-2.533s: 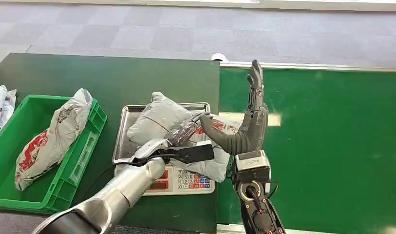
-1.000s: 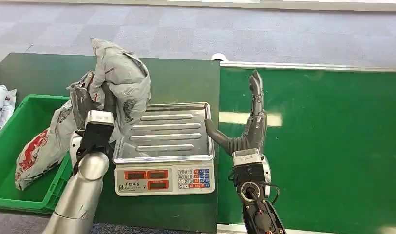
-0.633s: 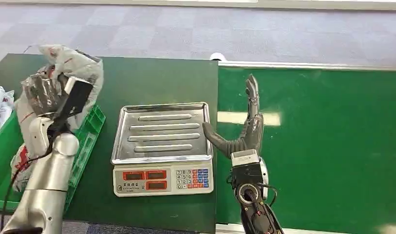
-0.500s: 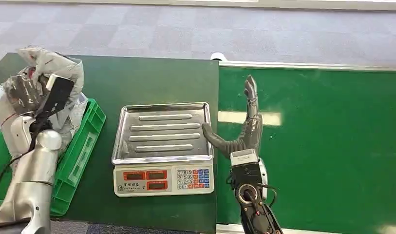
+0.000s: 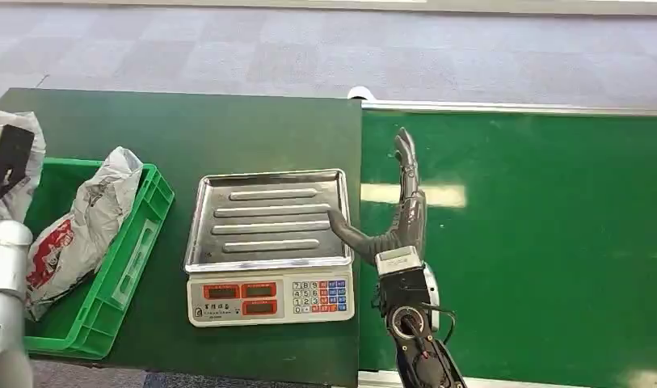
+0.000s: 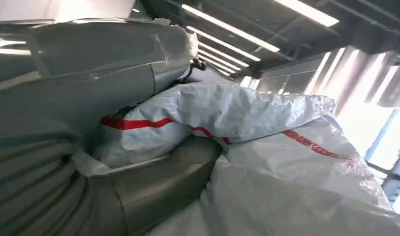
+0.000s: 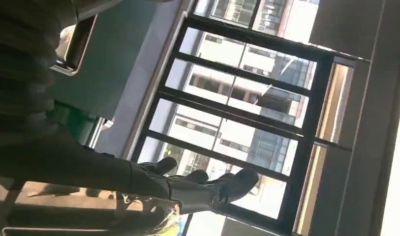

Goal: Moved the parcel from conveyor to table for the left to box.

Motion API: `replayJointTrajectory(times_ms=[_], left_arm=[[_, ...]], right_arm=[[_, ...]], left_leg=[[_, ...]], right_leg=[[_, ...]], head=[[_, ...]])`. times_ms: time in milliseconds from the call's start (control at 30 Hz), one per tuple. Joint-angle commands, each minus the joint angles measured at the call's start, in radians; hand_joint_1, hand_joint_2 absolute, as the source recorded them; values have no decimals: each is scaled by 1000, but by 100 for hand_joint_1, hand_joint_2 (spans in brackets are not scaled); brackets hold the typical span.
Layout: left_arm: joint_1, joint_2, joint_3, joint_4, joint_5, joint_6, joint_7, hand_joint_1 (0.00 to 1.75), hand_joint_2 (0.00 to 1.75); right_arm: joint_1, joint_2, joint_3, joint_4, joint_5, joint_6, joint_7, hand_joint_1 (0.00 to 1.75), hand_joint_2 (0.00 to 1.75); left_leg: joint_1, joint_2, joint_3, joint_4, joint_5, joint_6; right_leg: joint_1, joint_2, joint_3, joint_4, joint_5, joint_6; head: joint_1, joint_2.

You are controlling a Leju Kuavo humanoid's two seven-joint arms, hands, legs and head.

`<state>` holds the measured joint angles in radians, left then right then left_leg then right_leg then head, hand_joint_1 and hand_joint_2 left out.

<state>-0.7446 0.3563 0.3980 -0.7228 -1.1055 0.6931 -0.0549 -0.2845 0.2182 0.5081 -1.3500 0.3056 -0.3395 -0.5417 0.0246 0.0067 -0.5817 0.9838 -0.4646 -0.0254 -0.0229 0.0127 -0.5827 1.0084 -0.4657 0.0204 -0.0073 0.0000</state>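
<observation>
Swinging parcel (image 6: 266, 147) further left past bin (image 5: 139, 242)

The left hand (image 5: 8, 166) is cut off by the head view's left edge; its fingers cannot be made out there. The parcel (image 6: 266, 147) is seen only in part in the left wrist view, its ends hidden behind the grey thumb (image 6: 99, 64) and cut by the frame. The green crate (image 5: 139, 242) is cropped at the left edge. Whether the parcel touches the crate cannot be told.
</observation>
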Motion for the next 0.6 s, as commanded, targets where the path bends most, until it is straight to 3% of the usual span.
replayJointTrajectory(times_ms=[33,300,367,533,600], left_arm=[[-89,23,92,237,-6,-38,62,0,175],[-95,2,95,236,24,-54,40,0,175],[-99,-42,135,197,198,-179,-105,0,175],[-67,-94,98,103,402,-311,-186,0,175],[-14,-133,88,-22,541,-309,-290,0,175]], right_arm=[[-27,-18,25,48,2,-3,19,0,175],[-23,-21,22,43,2,-2,21,0,175],[-20,-21,14,43,4,1,24,0,175],[-24,-23,5,56,2,9,24,0,175],[-25,-27,6,62,2,14,24,0,175]], left_leg=[[0,-3,2,-1,0,2],[0,-4,2,-1,1,2],[0,-4,1,-1,1,1],[0,-7,1,0,1,2],[0,-6,2,-1,1,2]], right_leg=[[1,-3,3,-1,-1,-2],[1,-5,4,-2,0,-2],[0,-5,2,-1,0,-1],[1,-7,3,-2,0,-1],[1,-6,4,-2,0,-1]], head=[[0,0],[0,0],[0,0],[0,0],[0,0]])
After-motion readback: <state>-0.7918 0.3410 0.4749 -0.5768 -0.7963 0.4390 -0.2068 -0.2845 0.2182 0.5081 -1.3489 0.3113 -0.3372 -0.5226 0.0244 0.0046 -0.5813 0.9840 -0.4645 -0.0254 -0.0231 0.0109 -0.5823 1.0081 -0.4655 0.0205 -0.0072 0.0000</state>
